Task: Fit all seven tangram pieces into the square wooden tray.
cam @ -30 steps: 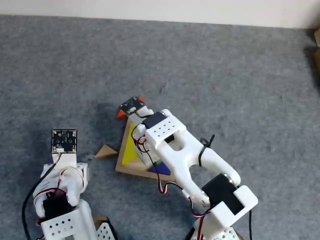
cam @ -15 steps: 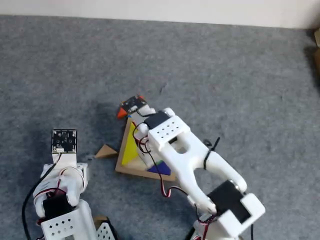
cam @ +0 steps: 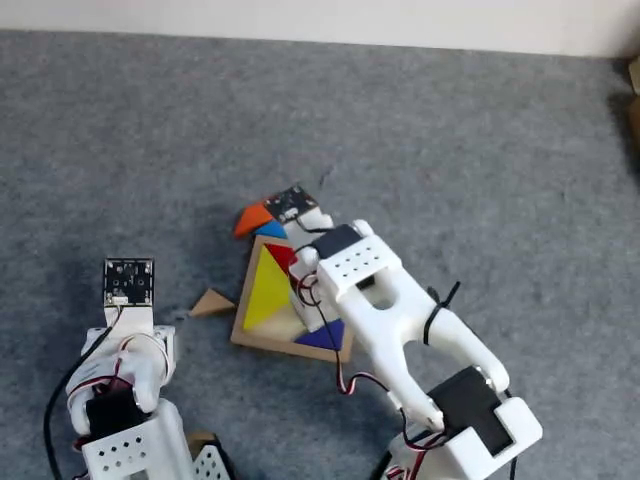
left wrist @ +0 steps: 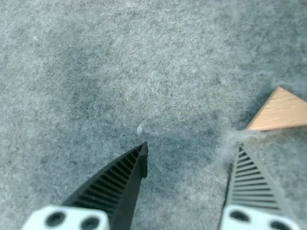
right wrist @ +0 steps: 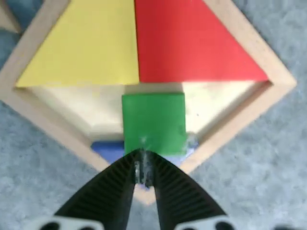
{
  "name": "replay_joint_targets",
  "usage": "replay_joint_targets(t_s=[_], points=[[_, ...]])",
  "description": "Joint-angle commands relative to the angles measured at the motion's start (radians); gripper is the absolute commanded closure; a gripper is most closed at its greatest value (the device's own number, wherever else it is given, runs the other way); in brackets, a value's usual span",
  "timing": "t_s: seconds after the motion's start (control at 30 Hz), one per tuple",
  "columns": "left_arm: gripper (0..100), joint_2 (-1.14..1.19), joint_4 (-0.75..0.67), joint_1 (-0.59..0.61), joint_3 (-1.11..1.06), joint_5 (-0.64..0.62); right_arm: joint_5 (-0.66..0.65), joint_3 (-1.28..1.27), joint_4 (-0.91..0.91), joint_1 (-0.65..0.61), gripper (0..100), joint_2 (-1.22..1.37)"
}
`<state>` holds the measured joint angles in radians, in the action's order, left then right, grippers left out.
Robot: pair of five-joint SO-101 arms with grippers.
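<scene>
Right hand is closed, its two dark tips pressed together with nothing between them. The tips touch the near edge of the green square, which looks more like a push than a grip.

The green square lies straight ahead of those tips inside the square wooden tray. Its sides run along the tray's diagonals, and its far edge sits just short of the seam where the yellow triangle meets the red triangle. Its near edge overlaps the dark blue piece, with bare tray floor on either side, so it does not seem seated yet. The next move probably needs a sideways slide into one of those gaps.

In the high view the tray sits at the centre of the grey surface. An orange parallelogram and a small blue piece lie just outside its upper corner.

Left hand hangs open above the surface at the lower left of the high view. A bare wooden triangle lies just beyond one of its fingers, between that arm and the tray, so the left arm is the nearer one to it.
</scene>
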<state>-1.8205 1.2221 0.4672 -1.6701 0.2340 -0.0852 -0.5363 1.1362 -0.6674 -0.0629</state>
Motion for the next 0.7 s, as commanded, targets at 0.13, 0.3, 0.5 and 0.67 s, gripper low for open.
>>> replay_joint_targets(t_s=[0.13, 0.3, 0.5, 0.67], points=[[73, 0.001, -0.002, 0.013, 0.018, 0.009, 0.008, -0.073, -0.197, 0.012, 99.3, -0.047], [73, 0.001, -0.003, 0.013, 0.018, 0.009, 0.008, -0.073, -0.191, 0.010, 99.3, -0.059], [73, 0.001, -0.003, 0.013, 0.018, 0.009, 0.006, -0.022, -0.070, 0.013, 99.3, -0.130], [73, 0.001, -0.003, 0.013, 0.018, 0.009, 0.008, 0.096, -0.027, 0.016, 98.8, -0.140]])
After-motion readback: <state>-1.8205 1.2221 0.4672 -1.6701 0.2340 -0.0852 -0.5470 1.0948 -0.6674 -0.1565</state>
